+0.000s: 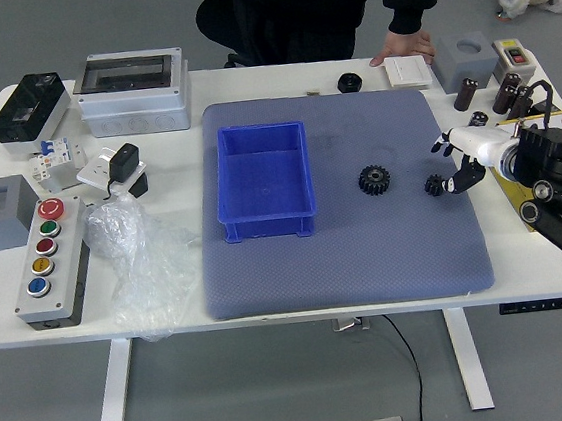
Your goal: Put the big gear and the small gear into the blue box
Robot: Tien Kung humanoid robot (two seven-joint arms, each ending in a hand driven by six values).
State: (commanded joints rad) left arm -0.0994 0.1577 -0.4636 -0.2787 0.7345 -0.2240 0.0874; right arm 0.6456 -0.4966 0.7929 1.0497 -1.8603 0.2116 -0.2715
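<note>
hanging partly open, right fingers (470,173) reach the small gear (433,185).

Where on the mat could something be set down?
Bare mat runs from the blue box and big gear to the near edge, and between those two. Crowded: the right side, with the right hand and small gear.

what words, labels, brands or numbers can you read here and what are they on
None can be read.
Button box with coloured buttons: any print is too small to read.
Small control box at the far right: any marking is too small.
Yellow sheet: partly covered, nothing legible.
Blue box: no readable text.
</note>
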